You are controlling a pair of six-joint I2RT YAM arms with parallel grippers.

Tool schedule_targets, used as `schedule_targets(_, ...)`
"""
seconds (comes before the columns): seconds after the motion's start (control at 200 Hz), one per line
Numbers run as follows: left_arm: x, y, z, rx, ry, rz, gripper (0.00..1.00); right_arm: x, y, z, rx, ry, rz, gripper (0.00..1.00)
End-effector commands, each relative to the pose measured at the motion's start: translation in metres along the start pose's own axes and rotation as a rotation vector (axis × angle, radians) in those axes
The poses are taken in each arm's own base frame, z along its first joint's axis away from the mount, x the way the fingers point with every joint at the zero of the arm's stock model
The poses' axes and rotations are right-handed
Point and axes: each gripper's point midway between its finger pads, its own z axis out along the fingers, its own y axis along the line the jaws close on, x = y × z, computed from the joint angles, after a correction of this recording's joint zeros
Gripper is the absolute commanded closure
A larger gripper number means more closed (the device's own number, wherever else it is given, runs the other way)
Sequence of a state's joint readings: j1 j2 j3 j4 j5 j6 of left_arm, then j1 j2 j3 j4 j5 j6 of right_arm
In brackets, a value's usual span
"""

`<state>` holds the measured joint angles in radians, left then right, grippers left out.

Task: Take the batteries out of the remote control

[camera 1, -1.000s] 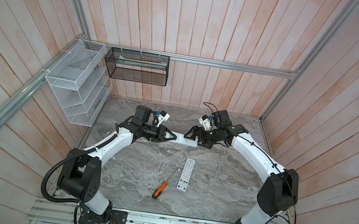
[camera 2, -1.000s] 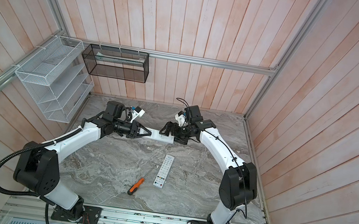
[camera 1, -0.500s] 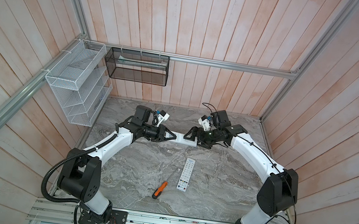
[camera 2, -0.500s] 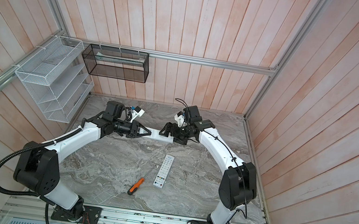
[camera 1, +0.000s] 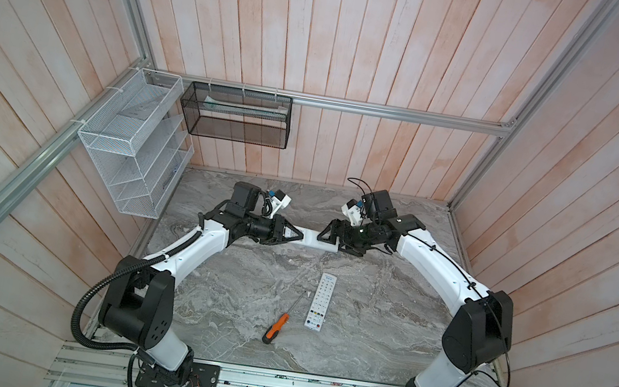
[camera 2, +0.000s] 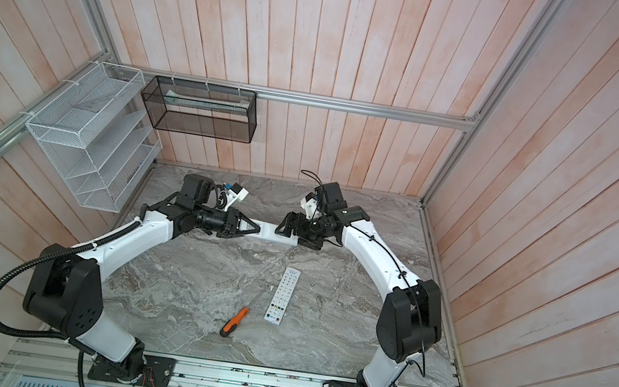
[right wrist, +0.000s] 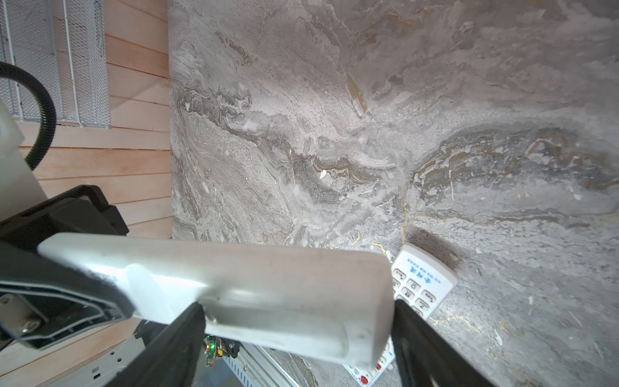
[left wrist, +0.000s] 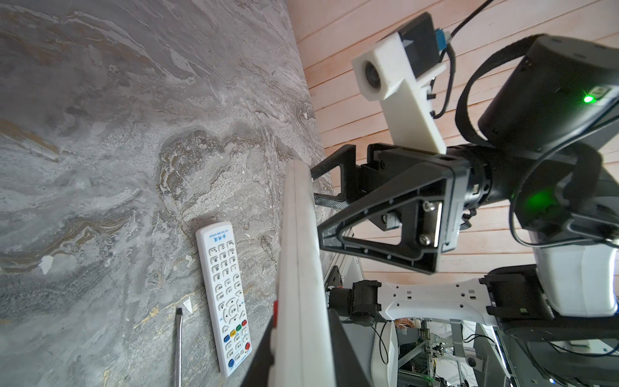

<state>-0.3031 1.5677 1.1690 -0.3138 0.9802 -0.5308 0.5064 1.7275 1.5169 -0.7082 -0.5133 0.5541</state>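
Note:
A white remote control [camera 1: 311, 239] [camera 2: 267, 231] hangs in the air over the back of the table, between the two arms. My left gripper [camera 1: 299, 236] [camera 2: 256, 229] [left wrist: 303, 355] is shut on one end of it. My right gripper [camera 1: 328, 239] [camera 2: 285, 230] [right wrist: 298, 311] is open, with its black fingers [right wrist: 187, 321] set wide apart on either side of the remote's other end [right wrist: 251, 278], close to it. The remote's plain back faces the right wrist camera. The batteries are hidden.
A second white remote [camera 1: 321, 301] [camera 2: 282, 295] [left wrist: 224, 295] lies buttons up on the marble table [camera 1: 224, 299]. An orange-handled screwdriver [camera 1: 276, 326] [camera 2: 235, 321] lies beside it. A white wire rack [camera 1: 135, 141] and a black mesh basket [camera 1: 236, 115] hang on the walls.
The right gripper's jaws have narrowed a little around the remote's end. Both arms and the held remote stay where they were.

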Motion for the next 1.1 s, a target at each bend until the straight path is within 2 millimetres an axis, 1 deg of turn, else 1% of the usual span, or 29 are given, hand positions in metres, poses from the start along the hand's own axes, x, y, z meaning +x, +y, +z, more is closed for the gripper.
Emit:
schedule_targets(0.0, -0.007, -0.022, -0.006, 0.052, -0.023, 0.073, 0.81, -0.003, -0.011, 0.004, 0.075, -0.001, 0.015, 0.16)
schedule_targets(0.2, -0.005, -0.022, -0.007, 0.050, -0.021, 0.075, 0.81, -0.005, -0.010, 0.005, 0.079, -0.006, 0.014, 0.17)
schedule_targets(0.365, -0.005, -0.021, -0.006, 0.052, -0.020, 0.072, 0.81, -0.006, 0.010, 0.007, 0.004, -0.010, -0.019, 0.14)
schedule_targets(0.47, -0.005, -0.021, -0.006, 0.053, -0.022, 0.073, 0.81, -0.003, 0.014, 0.010, -0.020, 0.007, -0.020, 0.12)
schedule_targets(0.71, -0.006, -0.023, -0.006, 0.059, -0.023, 0.073, 0.82, 0.001, 0.009, 0.015, -0.013, 0.015, -0.002, 0.12)
schedule_targets(0.91, -0.005, -0.030, -0.008, 0.097, -0.031, 0.058, 0.82, 0.002, -0.005, 0.020, 0.065, 0.004, 0.019, 0.12)
schedule_targets(1.095, -0.004, -0.029, -0.009, 0.094, -0.034, 0.052, 0.82, 0.001, -0.020, 0.021, 0.158, -0.011, 0.023, 0.13)
